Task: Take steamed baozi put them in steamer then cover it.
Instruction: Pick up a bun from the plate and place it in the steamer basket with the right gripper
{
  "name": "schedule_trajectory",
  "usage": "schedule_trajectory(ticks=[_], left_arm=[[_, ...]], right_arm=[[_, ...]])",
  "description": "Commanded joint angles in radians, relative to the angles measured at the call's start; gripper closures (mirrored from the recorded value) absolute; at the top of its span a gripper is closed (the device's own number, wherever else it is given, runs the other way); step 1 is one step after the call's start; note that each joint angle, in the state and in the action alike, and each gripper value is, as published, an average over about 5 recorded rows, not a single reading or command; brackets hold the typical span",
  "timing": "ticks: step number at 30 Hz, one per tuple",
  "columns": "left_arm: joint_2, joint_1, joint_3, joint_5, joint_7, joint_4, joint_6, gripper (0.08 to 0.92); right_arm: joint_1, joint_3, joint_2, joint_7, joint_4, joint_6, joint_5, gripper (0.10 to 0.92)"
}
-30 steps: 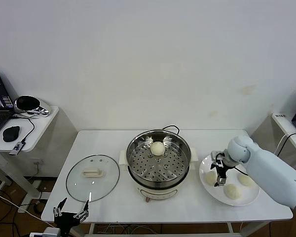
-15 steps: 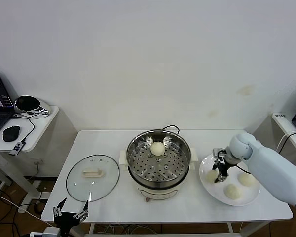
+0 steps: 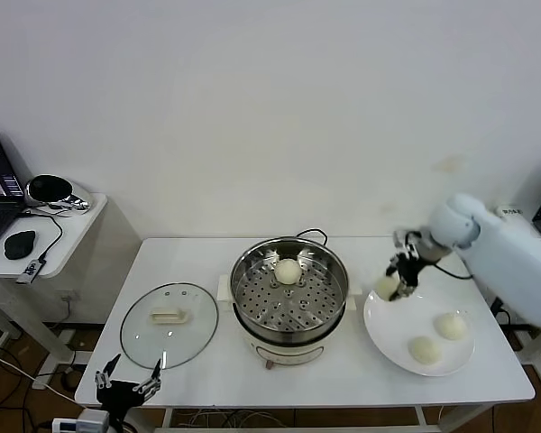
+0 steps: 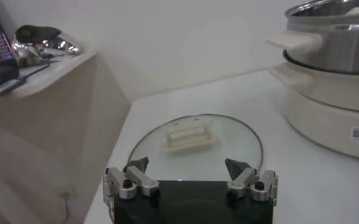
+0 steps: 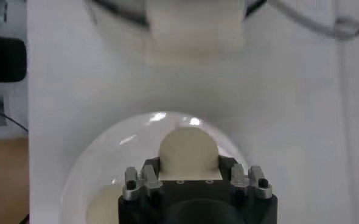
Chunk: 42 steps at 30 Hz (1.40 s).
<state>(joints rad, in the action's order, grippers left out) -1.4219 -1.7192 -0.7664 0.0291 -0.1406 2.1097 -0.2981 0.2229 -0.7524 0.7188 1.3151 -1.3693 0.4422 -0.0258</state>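
A plain white wall backs the white counter (image 3: pixel 198 257). At the near left edge the left end effector (image 3: pixel 126 391) idles, fingers spread, beside the cover (image 3: pixel 169 324), which lies flat so the steamer (image 3: pixel 289 287) stays open. One baozi (image 3: pixel 288 270) sits inside. The right end effector (image 3: pixel 399 275) pinches another baozi (image 3: pixel 387 286) above the plate (image 3: pixel 392 347), probably for carrying left; two buns (image 3: pixel 422 349) wait there.

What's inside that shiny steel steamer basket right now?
One steamed baozi sits toward the back of the steamer, on its perforated bottom; the rest of that bottom is bare. What lies below the holes, inside the white pot base, cannot be seen. The right claw holds another baozi outside it.
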Motion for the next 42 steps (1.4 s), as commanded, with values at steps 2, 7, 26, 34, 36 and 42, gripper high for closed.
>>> schedule_trajectory(ticks=[2,7,26,34,36,42], left_arm=[[0.006,-0.003,-0.009,0.0,0.004,0.01,-0.003,0.177],[-0.001,-0.006,-0.016,-0.009,0.007,0.02,-0.002,0.177],[-0.029,-0.006,-0.027,-0.029,0.01,0.068,-0.008,0.177],[-0.026,0.002,-0.028,-0.039,0.007,0.065,-0.013,0.177],[-0.026,0.001,-0.027,-0.039,0.007,0.064,-0.013,0.177],[-0.025,0.003,-0.022,-0.036,0.01,0.05,-0.012,0.177]], right_arm=[[0.329,-0.228,0.079,0.021,-0.051,0.096,-0.238,0.423],[0.401,-0.317,0.216,0.016,-0.018,0.139,-0.302,0.423],[0.229,-0.34,0.635,-0.015,0.241,0.15,-0.228,0.423],[0.153,-0.356,0.685,-0.037,0.278,0.152,-0.173,0.423],[0.138,-0.351,0.693,-0.045,0.29,0.151,-0.164,0.423],[0.109,-0.339,0.701,-0.054,0.316,0.145,-0.129,0.423]])
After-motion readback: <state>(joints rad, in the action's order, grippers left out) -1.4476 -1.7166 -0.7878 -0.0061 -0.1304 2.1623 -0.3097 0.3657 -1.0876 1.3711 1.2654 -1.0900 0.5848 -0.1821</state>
